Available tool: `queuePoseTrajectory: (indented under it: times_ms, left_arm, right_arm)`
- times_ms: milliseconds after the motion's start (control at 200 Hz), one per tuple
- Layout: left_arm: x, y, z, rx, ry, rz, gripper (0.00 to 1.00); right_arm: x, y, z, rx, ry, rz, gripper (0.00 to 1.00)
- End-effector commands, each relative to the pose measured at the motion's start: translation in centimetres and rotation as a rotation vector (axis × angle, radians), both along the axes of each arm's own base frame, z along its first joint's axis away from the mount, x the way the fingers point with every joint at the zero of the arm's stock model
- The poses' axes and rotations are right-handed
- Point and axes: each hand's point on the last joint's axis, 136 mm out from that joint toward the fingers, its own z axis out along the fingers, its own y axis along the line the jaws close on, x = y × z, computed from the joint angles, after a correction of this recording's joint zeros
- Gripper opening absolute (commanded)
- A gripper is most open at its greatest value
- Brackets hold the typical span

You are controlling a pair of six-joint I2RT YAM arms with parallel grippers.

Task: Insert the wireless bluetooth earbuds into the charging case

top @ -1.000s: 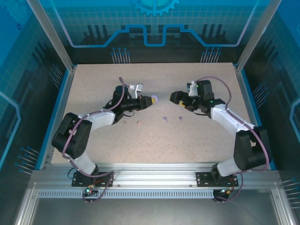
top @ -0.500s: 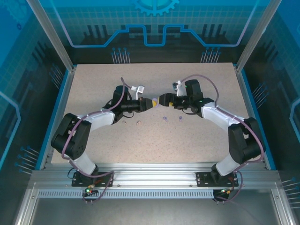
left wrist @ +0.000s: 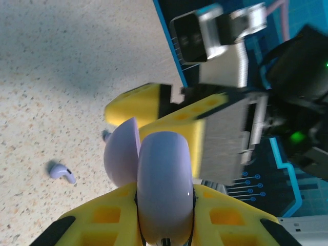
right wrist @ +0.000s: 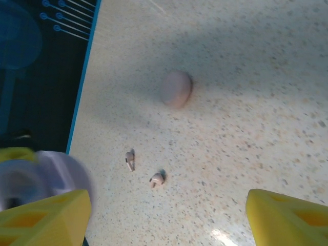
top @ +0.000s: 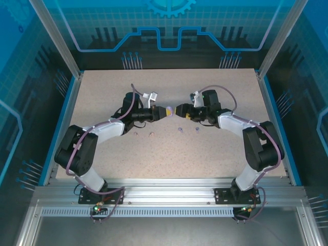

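Note:
My left gripper (top: 164, 111) is shut on the light purple charging case (left wrist: 164, 189), held up off the table with its lid (left wrist: 122, 152) swung open. My right gripper (top: 179, 110) stands open right against it, its yellow fingers (left wrist: 146, 100) beside the lid. In the right wrist view the purple case (right wrist: 43, 174) is a blur beside the right gripper's (right wrist: 166, 218) left finger. Two purple earbuds (top: 180, 128) (top: 197, 129) lie on the table below the grippers, one being the bud (left wrist: 61, 171). Two pink earbuds (right wrist: 130, 160) (right wrist: 157, 179) lie to the left (top: 137, 134) (top: 150, 134).
A closed pale pink case (right wrist: 177, 88) rests on the speckled table (top: 205, 154) beyond the pink buds. Blue rails (top: 65, 118) border the table's sides. Both arms arch inward and meet at mid-table.
My right gripper has travelled left across the table until it meets the purple case in my left gripper. The left gripper has barely shifted. The earbuds lie where they were.

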Motion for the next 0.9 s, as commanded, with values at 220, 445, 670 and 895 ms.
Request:
queuePoseTrajectory:
  times_ms: [220,445,670,895]
  left_arm:
    - [0.1,-0.3,3.0,-0.034,-0.082,-0.028,0.00]
    - [0.1,-0.6,3.2,-0.059,-0.072,-0.040,0.00]
    - [0.4,-1.0,3.8,-0.085,-0.061,-0.053,0.00]
    - [0.5,-1.5,4.0,-0.093,-0.056,-0.064,0.00]
  right_arm:
    - [-0.3,-1.0,2.3,0.046,-0.036,-0.011,0.78]
    - [-1.6,-1.7,5.7,0.133,-0.122,0.070,0.59]
    - [-2.0,1.0,6.6,0.143,-0.142,0.179,0.47]
    - [-1.9,2.3,6.9,0.135,-0.150,0.208,0.45]
